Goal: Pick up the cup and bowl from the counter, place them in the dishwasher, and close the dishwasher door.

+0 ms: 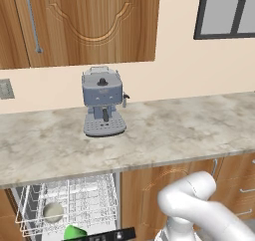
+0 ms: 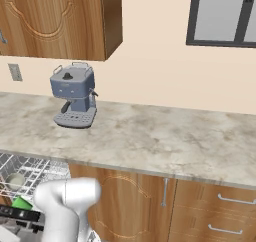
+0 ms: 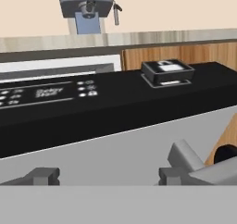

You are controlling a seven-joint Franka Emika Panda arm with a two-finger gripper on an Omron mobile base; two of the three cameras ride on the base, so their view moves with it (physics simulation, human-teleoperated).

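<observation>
We see the small grey-beige bowl [image 1: 53,212] and bright green cup [image 1: 74,232] racked in the dishwasher; the flat light grey dishwasher door [image 3: 115,156] lies just ahead, so we should lift squarely under its dark control edge [image 3: 115,100].

A grey coffee machine [image 1: 103,107] stands below wooden wall cabinets [image 1: 79,23], with a dark-framed window [image 1: 228,12] to the right

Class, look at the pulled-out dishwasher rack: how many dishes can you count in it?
2. The bowl sits in the white wire rack, and the cup stands nearer its front edge. More may be hidden below the picture's edge.
</observation>
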